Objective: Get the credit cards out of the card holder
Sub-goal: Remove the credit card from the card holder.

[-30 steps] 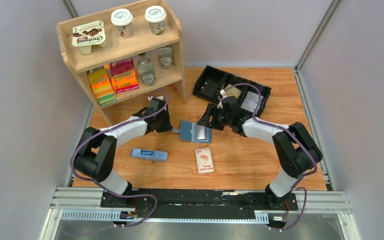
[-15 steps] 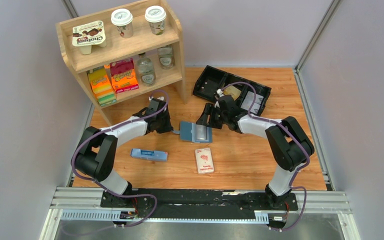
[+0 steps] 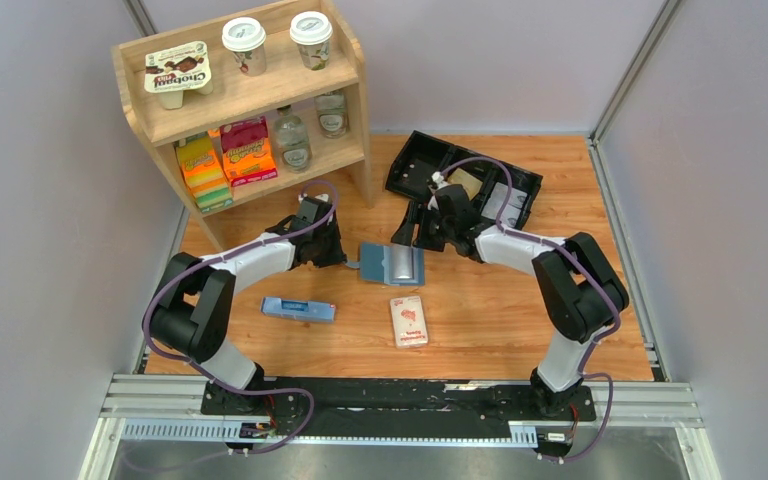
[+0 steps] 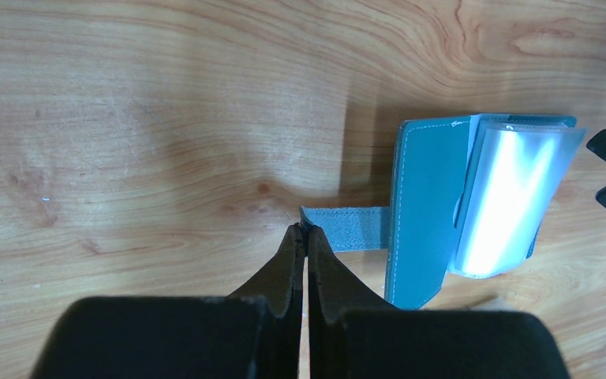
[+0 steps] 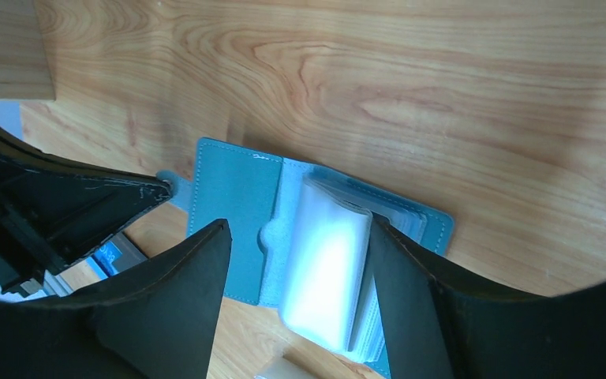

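We see the card holder (image 3: 391,264) lying open on the wooden surface (image 3: 500,320), in the middle, between both arms. The left pincer (image 4: 303,234) is pressed together on the end of its strap (image 4: 351,227) — at the holder's left side. The right pincer (image 5: 296,237) stands with fingers apart above the clear sleeves (image 5: 327,276); they hold nothing.

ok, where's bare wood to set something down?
Widest: wood between the white pack with red picture and the right arm. Narrower: between that pack and the narrow pale blue box. Crowded: the light blue folding card holder, left gripper pinching its strap, open right gripper aimed at it.
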Motion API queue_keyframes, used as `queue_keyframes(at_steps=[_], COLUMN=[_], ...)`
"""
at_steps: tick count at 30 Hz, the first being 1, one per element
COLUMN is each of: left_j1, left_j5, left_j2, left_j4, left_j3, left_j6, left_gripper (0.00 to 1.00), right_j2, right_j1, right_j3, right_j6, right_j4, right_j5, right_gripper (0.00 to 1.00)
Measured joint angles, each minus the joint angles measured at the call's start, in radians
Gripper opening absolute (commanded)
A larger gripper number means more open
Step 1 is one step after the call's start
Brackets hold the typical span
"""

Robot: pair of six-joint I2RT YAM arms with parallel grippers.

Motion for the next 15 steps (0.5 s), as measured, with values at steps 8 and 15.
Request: queue_keyframes(at_steps=[8, 15], left_j1=[0.0, 0.0], left_j5=[0.0, 0.0], left_j2=[0.0, 0.0], left_j4=[0.0, 0.001], left_j3=[-0.001, -0.001], left_j6=[0.0, 0.0], left_gripper=[0.0, 0.0], right_j2=[0.025, 0.03], right_j1=[0.0, 0.0], right_j3=[0.018, 0.018], right_j6=[-0.005, -0.005], right_j4=[0.002, 0.001], right_j5=[-0.018, -0.002], right_gripper=[0.67, 0.68])
